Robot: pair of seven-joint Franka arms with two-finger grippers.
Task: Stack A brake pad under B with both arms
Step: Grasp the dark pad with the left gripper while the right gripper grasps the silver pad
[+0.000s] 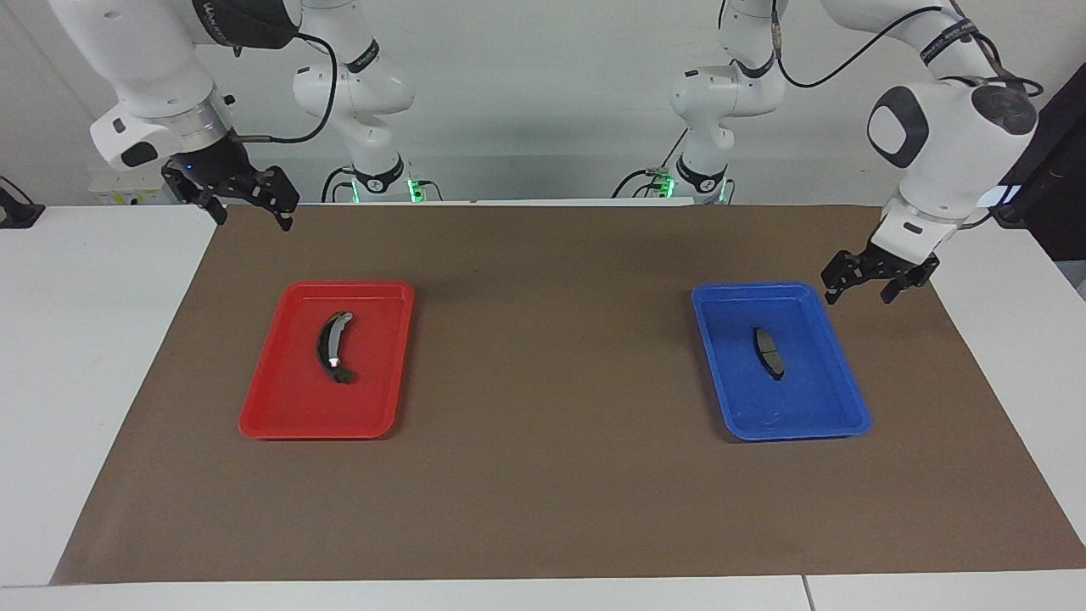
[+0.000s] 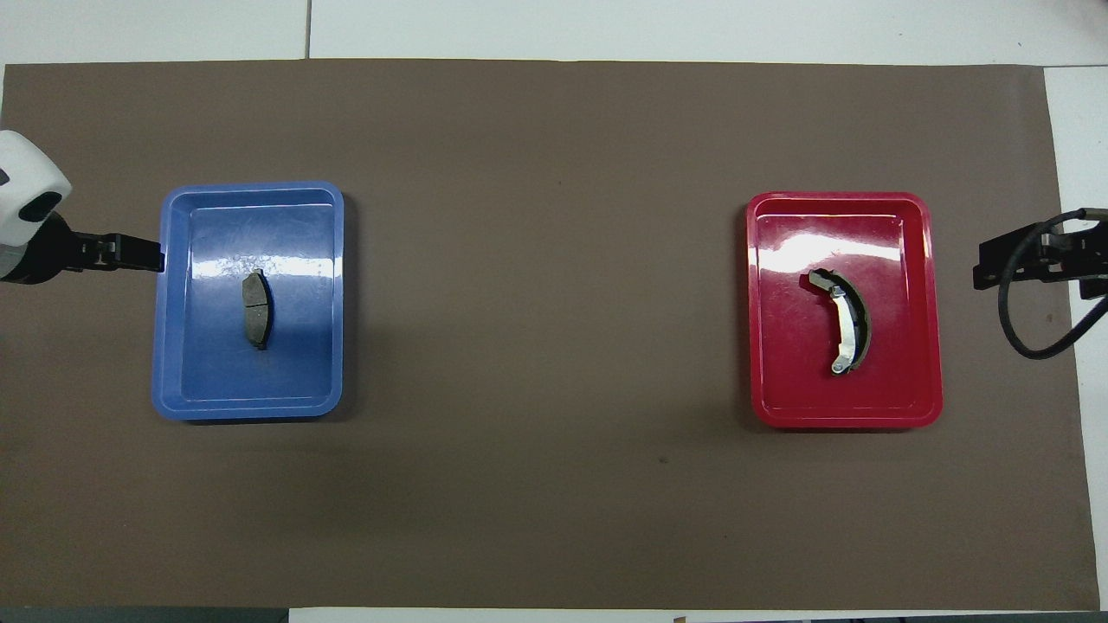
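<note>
The A brake pad (image 1: 769,352) (image 2: 256,309), short and dark grey, lies in the blue tray (image 1: 721,293) (image 2: 251,188). B (image 1: 333,348) (image 2: 848,333), the long crescent with a pale strip, lies in the red tray (image 1: 348,287) (image 2: 835,197). My left gripper (image 1: 859,296) (image 2: 149,256) hangs open and empty over the blue tray's edge toward the left arm's end of the table. My right gripper (image 1: 253,221) (image 2: 982,268) waits open and empty, high over the mat's edge beside the red tray.
A brown mat (image 1: 543,475) covers most of the white table (image 1: 93,356), with both trays on it. A wide stretch of mat separates the two trays. A black cable (image 2: 1026,337) loops off the right gripper.
</note>
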